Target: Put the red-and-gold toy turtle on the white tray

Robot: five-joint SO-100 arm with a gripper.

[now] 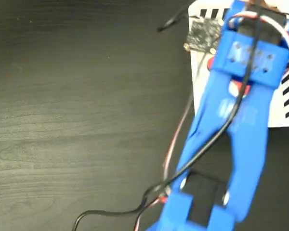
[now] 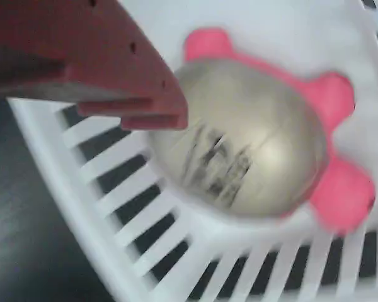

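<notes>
Turtle (image 2: 252, 151) sits inside the white tray (image 2: 82, 189), in the corner where two slotted edges meet. Gold shell up, black printed mark facing the wrist cam, blurred. Red limbs stick out around the shell: two toward the tray's plain middle, one on the side nearest the slotted rim. Turtle rests on the tray floor, shell edge just beside the slots.

Gripper: one dark red finger (image 2: 107, 69) shows in the wrist view, above the turtle and overlapping its shell edge in the pic; can't tell if touching. Other finger not seen, so can't tell whether jaws are apart or together.

Fixed view: blue arm (image 1: 231, 125) reaches from the bottom edge up over the tray (image 1: 279, 118), covering most of it. Only small red bits of the turtle (image 1: 235, 87) peek out beside the arm. Black and red wires (image 1: 183, 163) run along the arm and trail onto the dark wood table (image 1: 77, 115) beside the tray.
</notes>
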